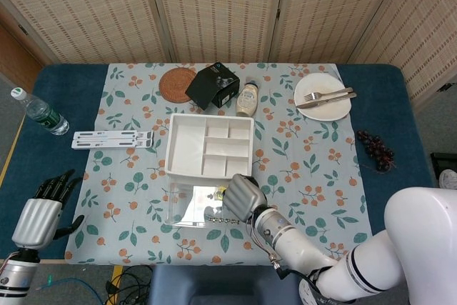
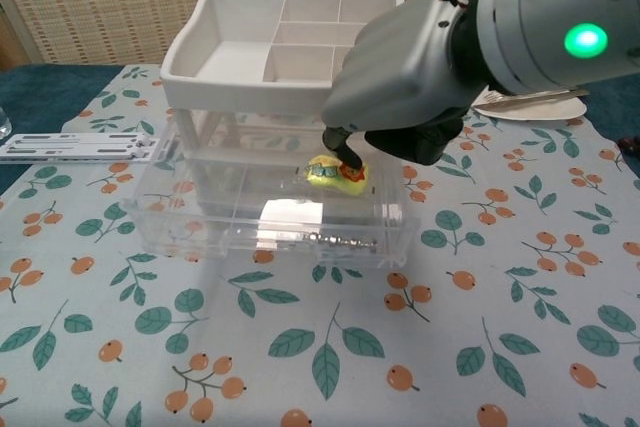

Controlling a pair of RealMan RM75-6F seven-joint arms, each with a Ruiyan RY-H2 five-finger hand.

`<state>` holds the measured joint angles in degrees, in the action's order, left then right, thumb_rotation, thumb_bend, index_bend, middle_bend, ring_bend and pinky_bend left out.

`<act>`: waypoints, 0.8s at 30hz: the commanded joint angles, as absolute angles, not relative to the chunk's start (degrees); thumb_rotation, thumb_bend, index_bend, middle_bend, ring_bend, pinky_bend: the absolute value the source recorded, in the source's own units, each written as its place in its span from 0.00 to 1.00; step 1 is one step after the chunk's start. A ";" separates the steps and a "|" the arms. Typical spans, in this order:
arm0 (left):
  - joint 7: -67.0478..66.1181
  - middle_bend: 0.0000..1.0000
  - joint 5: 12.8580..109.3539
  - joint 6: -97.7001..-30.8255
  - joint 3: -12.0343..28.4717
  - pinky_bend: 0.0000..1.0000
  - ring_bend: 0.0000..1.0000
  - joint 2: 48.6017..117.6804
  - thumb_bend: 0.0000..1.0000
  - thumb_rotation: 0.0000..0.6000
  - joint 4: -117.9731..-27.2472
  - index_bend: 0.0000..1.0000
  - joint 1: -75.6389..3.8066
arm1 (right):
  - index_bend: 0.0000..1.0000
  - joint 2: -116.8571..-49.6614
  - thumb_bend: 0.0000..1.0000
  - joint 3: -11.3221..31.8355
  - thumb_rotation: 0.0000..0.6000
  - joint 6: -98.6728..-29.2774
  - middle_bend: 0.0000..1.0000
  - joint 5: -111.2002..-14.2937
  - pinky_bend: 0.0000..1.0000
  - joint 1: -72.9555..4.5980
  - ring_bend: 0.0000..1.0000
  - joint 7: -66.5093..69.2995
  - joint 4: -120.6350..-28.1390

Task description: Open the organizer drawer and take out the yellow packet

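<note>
The organizer point(image 1: 210, 145) point(image 2: 283, 39) has a white compartment tray on top and a clear drawer point(image 2: 270, 219) pulled out toward me. The yellow packet point(image 2: 330, 175) point(image 1: 216, 193) lies in the drawer's right part. My right hand point(image 2: 410, 72) point(image 1: 239, 198) hovers over the drawer with fingers curled down, and a dark fingertip point(image 2: 346, 158) touches the packet's top. Whether the thumb pinches the packet is hidden under the hand. My left hand point(image 1: 41, 213) hangs open off the table's near left corner, holding nothing.
A water bottle point(image 1: 39, 112) and a flat white rack point(image 1: 111, 138) lie to the left. A cork coaster point(image 1: 177, 83), black box point(image 1: 213, 85) and jar point(image 1: 247, 98) stand behind the organizer. A plate with a fork point(image 1: 323, 96) and grapes point(image 1: 375, 149) are on the right.
</note>
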<state>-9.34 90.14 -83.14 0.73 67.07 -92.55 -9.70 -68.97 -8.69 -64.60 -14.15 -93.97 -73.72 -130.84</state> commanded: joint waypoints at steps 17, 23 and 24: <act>-9.46 0.09 89.92 -83.52 0.70 0.16 0.14 67.13 0.25 1.00 -92.23 0.14 -9.27 | 0.29 -71.53 1.00 -6.01 1.00 -64.66 1.00 -20.51 1.00 -92.13 1.00 -68.84 -129.17; -9.54 0.09 90.24 -83.67 0.68 0.16 0.14 67.03 0.25 1.00 -92.53 0.14 -9.26 | 0.29 -68.12 1.00 -7.50 1.00 -64.12 1.00 -24.71 1.00 -90.05 1.00 -66.89 -133.10; -9.59 0.09 90.30 -83.68 0.69 0.16 0.14 67.00 0.25 1.00 -92.64 0.14 -9.27 | 0.29 -67.46 1.00 -7.89 1.00 -63.90 1.00 -25.45 1.00 -89.66 1.00 -66.59 -133.81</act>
<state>-9.58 90.29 -83.68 0.69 67.01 -92.64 -9.27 -68.41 -7.25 -64.22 -24.44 -90.38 -67.23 -132.82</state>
